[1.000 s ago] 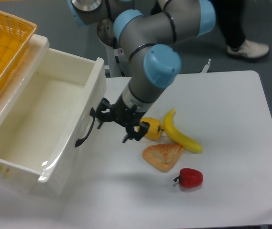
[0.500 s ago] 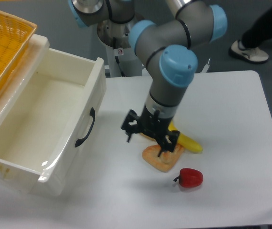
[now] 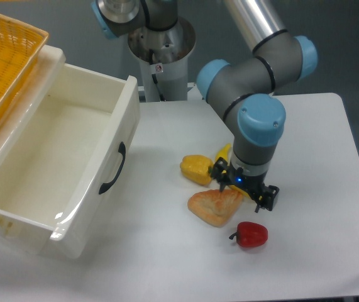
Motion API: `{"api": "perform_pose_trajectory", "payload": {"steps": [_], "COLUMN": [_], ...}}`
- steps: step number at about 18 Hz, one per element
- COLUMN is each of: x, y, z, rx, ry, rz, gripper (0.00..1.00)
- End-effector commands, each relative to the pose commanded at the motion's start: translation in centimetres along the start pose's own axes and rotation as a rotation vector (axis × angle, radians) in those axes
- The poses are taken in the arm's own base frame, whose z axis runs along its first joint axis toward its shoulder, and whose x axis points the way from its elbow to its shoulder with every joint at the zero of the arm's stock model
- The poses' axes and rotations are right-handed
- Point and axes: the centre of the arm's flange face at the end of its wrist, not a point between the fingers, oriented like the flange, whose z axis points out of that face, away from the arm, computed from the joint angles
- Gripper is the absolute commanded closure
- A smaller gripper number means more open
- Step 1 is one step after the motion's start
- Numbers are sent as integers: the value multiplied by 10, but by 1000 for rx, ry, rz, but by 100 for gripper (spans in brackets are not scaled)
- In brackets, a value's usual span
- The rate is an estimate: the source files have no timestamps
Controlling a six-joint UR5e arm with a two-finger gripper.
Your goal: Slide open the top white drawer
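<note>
The top white drawer (image 3: 124, 113) stands pulled far out of the cabinet at the left, its cream interior showing nothing inside. Its curved black handle (image 3: 112, 170) faces the table. My gripper (image 3: 245, 185) hangs well to the right of the drawer, low over the food items, its fingers spread open with nothing between them. It touches neither the handle nor the drawer.
A yellow pepper (image 3: 195, 169), a flat bread piece (image 3: 215, 206) and a red pepper (image 3: 250, 234) lie around the gripper; a banana (image 3: 223, 153) is mostly hidden under it. A yellow wicker basket (image 3: 6, 60) sits on the cabinet. The arm's base (image 3: 161, 47) stands behind the table.
The gripper has left the drawer handle and swung right across the table, from beside the drawer front to above the banana and bread. The drawer has stayed pulled out.
</note>
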Motion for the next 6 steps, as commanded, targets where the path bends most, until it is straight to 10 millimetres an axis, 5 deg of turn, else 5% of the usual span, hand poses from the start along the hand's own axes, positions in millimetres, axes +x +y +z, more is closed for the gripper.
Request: {"api": "perform_pose_trajectory", "payload": {"steps": [6], "x": [-18], "y": [22], "z": [12], "rx": [-2], "ry": [11], "rz": [117], "gripper": [0]}}
